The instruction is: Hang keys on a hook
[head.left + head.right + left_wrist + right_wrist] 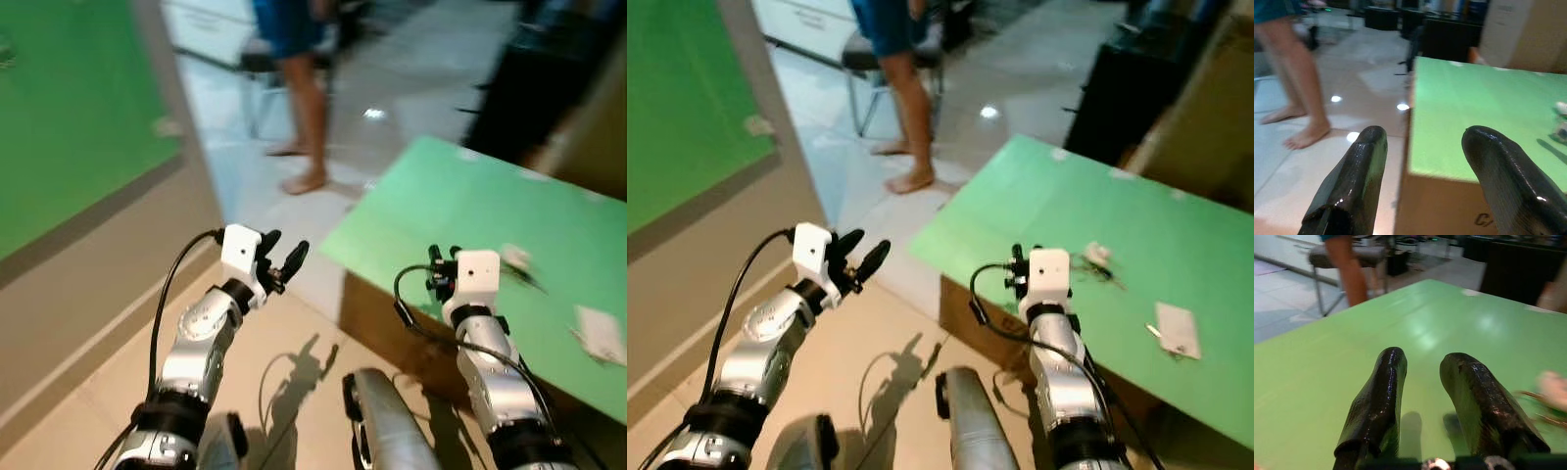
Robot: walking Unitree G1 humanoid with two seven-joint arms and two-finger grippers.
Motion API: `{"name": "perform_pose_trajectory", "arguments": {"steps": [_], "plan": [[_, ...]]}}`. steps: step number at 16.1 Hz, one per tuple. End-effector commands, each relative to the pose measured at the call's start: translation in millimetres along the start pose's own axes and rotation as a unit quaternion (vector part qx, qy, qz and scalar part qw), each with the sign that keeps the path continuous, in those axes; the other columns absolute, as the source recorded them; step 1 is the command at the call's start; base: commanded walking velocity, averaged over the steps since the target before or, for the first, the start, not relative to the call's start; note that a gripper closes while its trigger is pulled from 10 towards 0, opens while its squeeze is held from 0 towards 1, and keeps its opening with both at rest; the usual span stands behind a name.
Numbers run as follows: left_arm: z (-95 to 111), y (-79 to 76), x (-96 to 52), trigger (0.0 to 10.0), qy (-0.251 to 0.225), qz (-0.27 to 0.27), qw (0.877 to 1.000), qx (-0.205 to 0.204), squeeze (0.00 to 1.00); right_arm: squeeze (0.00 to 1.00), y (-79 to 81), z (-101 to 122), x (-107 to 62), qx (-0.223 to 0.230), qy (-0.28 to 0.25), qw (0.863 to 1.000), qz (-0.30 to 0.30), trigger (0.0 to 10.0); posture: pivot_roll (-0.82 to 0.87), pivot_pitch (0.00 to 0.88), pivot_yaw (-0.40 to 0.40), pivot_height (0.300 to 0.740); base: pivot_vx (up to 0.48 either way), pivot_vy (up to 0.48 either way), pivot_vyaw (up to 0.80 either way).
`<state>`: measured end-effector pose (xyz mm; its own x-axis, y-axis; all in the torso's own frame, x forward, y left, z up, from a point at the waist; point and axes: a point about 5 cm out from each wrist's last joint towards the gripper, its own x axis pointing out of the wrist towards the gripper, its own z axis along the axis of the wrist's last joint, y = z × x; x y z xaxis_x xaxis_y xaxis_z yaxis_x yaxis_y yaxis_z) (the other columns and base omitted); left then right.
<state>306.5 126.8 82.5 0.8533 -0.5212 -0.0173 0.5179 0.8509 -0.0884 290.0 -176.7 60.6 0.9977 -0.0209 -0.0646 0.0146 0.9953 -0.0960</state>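
The keys (1102, 259), with a pale fob, lie on the green table top (1058, 196), blurred in the right wrist view (1552, 391). My right gripper (1422, 360) hovers over the table's near part, a short way left of the keys, open with nothing between its fingers. My left gripper (284, 253) is raised over the floor to the left of the table, open and empty, and points toward the table's corner (1425, 134). A small pale fitting (167, 125) sits on the green wall panel (69, 108) at the left.
A person's bare legs (304, 117) stand on the tiled floor beyond the table, by a metal stool (857, 69). A white card (1178, 330) lies on the table's right side. The green top rests on a cardboard box (1449, 210). A dark cabinet (1117, 98) stands behind.
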Motion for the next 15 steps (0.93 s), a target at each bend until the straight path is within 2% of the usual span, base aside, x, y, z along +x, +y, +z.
{"name": "perform_pose_trajectory", "arguments": {"steps": [1,11,13,15], "plan": [[1.0,-1.7,2.2,10.0,0.0,-0.006,1.0,0.006,0.0,0.0,-1.5,-0.4,-2.0,0.002,0.003,1.0,0.0,10.0,-0.16,0.027,0.014,0.581,0.0,0.0,-0.54],[1.0,-7.0,5.4,10.0,-0.001,-0.019,1.0,0.022,0.0,0.0,-4.4,0.0,-3.0,0.004,0.002,1.0,-0.01,10.0,-0.17,0.027,0.021,0.581,0.0,0.0,-0.54],[0.7,-8.7,6.3,10.0,0.001,-0.021,0.999,0.028,0.0,0.0,-5.6,0.3,-3.4,-0.012,0.002,1.0,-0.015,10.0,-0.17,0.027,0.021,0.581,0.0,0.0,-0.61],[0.3,-8.2,6.5,10.0,0.001,-0.02,0.999,0.031,0.0,0.0,-6.4,0.6,-4.0,-0.015,0.001,1.0,-0.02,10.0,-0.17,0.022,0.024,0.581,0.0,0.0,0.0]]}}
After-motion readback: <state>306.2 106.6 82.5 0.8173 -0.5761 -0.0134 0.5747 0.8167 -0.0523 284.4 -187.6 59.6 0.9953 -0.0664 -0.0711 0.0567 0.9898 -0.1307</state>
